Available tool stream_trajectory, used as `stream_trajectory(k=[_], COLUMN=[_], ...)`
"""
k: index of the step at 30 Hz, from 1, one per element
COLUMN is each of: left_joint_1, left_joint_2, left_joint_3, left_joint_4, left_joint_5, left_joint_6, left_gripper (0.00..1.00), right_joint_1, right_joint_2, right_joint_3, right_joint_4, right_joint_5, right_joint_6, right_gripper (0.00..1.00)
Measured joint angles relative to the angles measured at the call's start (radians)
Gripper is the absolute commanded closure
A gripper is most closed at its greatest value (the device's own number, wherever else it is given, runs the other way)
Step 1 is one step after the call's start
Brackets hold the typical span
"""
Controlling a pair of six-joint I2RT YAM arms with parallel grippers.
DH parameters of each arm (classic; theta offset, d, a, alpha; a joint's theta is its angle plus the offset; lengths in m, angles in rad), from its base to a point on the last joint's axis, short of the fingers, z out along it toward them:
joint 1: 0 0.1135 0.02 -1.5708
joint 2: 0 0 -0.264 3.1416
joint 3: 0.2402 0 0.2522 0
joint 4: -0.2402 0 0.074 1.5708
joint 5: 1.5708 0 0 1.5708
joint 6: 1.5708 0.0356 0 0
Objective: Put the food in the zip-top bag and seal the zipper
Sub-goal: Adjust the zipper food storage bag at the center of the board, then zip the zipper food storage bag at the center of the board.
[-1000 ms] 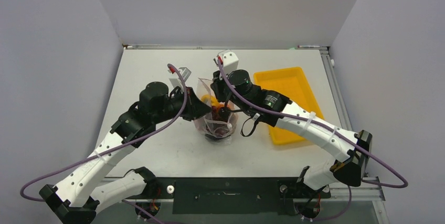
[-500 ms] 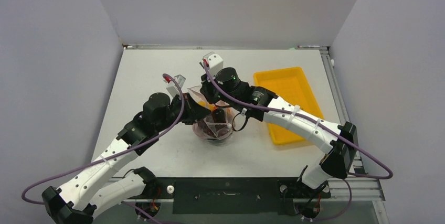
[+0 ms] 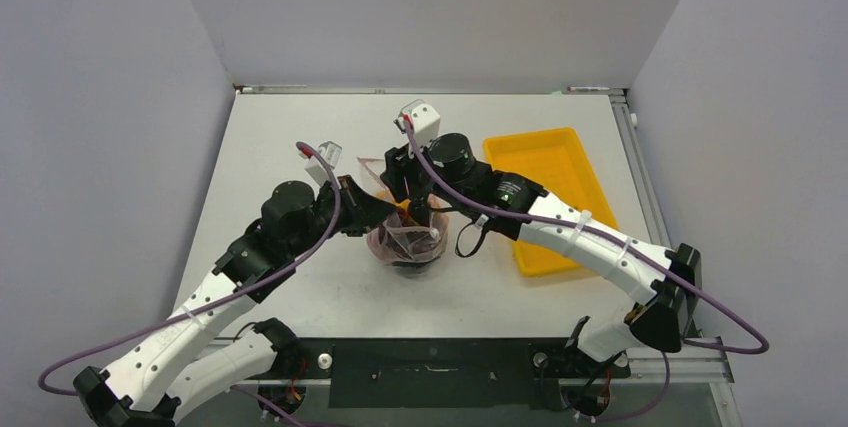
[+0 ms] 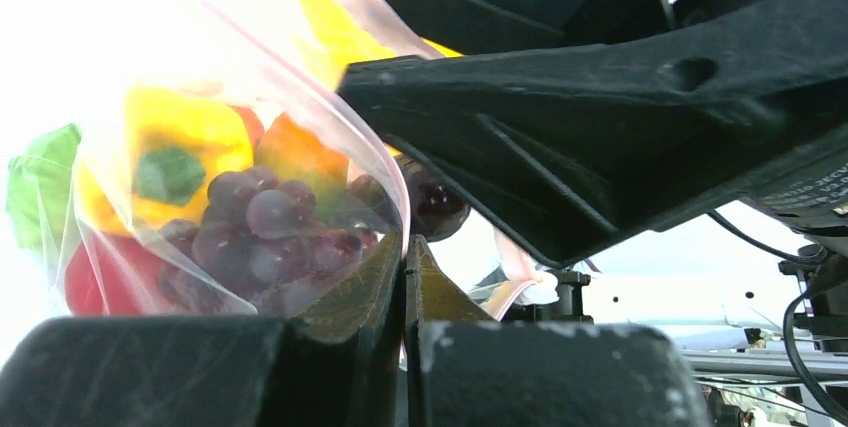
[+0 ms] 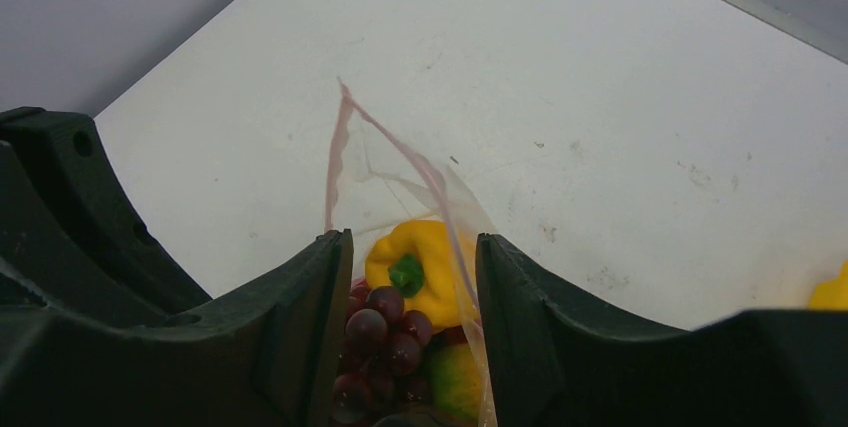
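The left gripper (image 4: 405, 282) is pinching the zip-top bag (image 3: 405, 239) by its rim on the desk (image 3: 300, 137), food (image 4: 250, 227) sitting inside; the right gripper (image 5: 412, 247) is hanging parted over the mouth (zipper (image 5: 333, 162) unsealed). Closing off-line risks crumpling plastic, leaving gaps.

White table (image 3: 280, 137), yellow tray (image 3: 550, 157) at right, stuffed zip-top bag (image 3: 405, 247) standing near centre
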Motion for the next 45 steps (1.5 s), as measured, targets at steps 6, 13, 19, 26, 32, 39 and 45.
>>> stream_trajectory(k=[6, 13, 19, 26, 32, 39, 45], left_joint_1=[0.0, 0.0, 0.0, 0.0, 0.0, 0.0, 0.0], left_joint_2=[-0.023, -0.027, -0.029, -0.032, -0.038, -0.048, -0.049], left_joint_3=[0.0, -0.015, -0.018, -0.023, -0.034, -0.034, -0.034], left_joint_4=[0.0, 0.001, 0.001, 0.008, 0.016, 0.016, 0.016], left_joint_5=[-0.018, -0.022, -0.023, -0.025, -0.029, -0.038, -0.041], left_joint_6=[0.0, 0.0, 0.0, -0.001, -0.004, -0.005, -0.005], left_gripper=[1.0, 1.0, 1.0, 1.0, 1.0, 1.0, 1.0], right_joint_1=[0.0, 0.002, 0.018, 0.064, 0.121, 0.167, 0.228], right_joint_2=[-0.106, -0.288, -0.449, -0.571, -0.596, -0.596, -0.593], right_joint_3=[-0.042, -0.178, -0.344, -0.467, -0.524, -0.565, -0.574], right_joint_4=[0.012, 0.052, 0.07, 0.077, 0.087, 0.087, 0.092], right_joint_5=[0.017, 0.019, 0.007, -0.042, -0.046, -0.016, 0.066], right_joint_6=[0.006, 0.028, 0.049, 0.068, 0.098, 0.132, 0.138], right_gripper=[0.39, 0.37, 0.37, 0.36, 0.36, 0.4, 0.42])
